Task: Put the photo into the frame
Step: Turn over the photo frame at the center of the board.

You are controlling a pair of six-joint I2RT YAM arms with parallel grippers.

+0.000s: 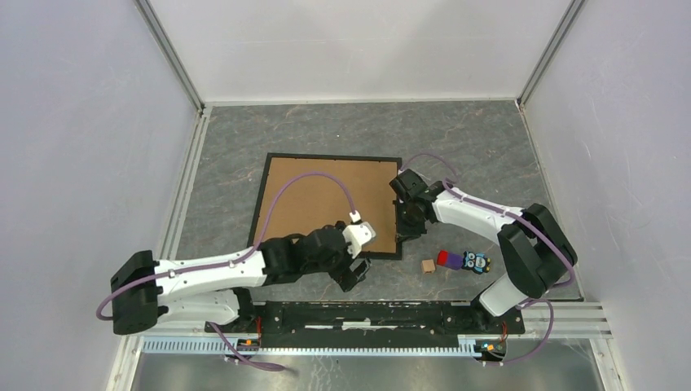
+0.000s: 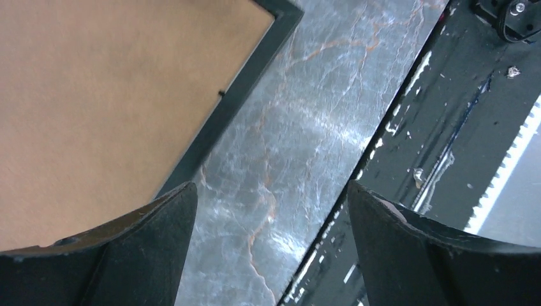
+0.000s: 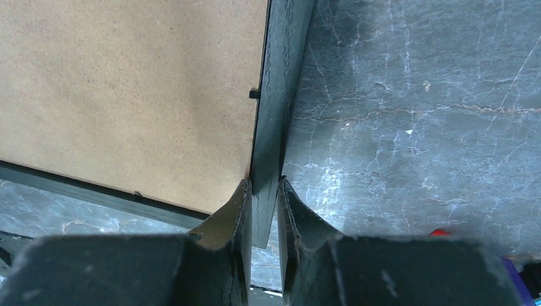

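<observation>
Nearest the overhead camera runs the black mounting rail (image 1: pixel 367 314) with both arm bases on it. Beyond it, the frame (image 1: pixel 334 156) lies flat in the middle of the grey marbled table (image 1: pixel 456 147), back side up, with the brown backing board (image 1: pixel 310 191) filling it. My left arm crosses the near edge of the frame and hides part of it; the left gripper (image 1: pixel 352 273) hangs there. The right gripper (image 1: pixel 405 230) sits at the frame's right side. To the right of the frame, near the right arm, are a small wooden block (image 1: pixel 428 265), a red and purple piece (image 1: pixel 446 259) and what looks like a small owl figure (image 1: pixel 476 261), too small for me to be sure.

From the left wrist, the left gripper (image 2: pixel 271 210) is spread wide with nothing between its fingers, above bare table (image 2: pixel 306 115) just beside a corner of the frame (image 2: pixel 242 95). The backing board (image 2: pixel 96 95) fills the left, the rail (image 2: pixel 459 115) the right.

From the right wrist, the right gripper (image 3: pixel 263 191) is pinched tight on the frame's black side bar (image 3: pixel 284 76), one finger over the backing board (image 3: pixel 127 89), the other on the outer side. A small black tab (image 3: pixel 254 94) sticks out over the board.
</observation>
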